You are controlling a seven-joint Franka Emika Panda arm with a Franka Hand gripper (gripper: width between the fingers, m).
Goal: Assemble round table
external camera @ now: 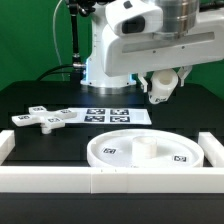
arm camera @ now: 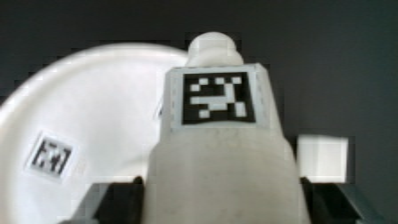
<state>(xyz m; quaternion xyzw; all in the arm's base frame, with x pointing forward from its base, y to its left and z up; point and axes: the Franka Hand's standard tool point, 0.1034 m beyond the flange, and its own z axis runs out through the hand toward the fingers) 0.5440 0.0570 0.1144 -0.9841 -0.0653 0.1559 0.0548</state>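
Observation:
My gripper (external camera: 160, 90) is shut on the short white post (external camera: 157, 95) and holds it in the air, above and behind the round disc (external camera: 110, 158). The disc lies flat at the front of the table, rim up, with a raised hub in its middle and tags on its face. In the wrist view the post (arm camera: 217, 120) stands out between the dark fingers (arm camera: 118, 202), its tag facing the camera, with the disc (arm camera: 80, 110) behind it. The cross-shaped piece (external camera: 45, 119) stands on its short stem at the exterior view's left.
The marker board (external camera: 110, 113) lies flat behind the disc. A long white border rail (external camera: 100, 182) runs along the table's front, with short ends at both sides. The arm's white base (external camera: 105, 60) stands at the back.

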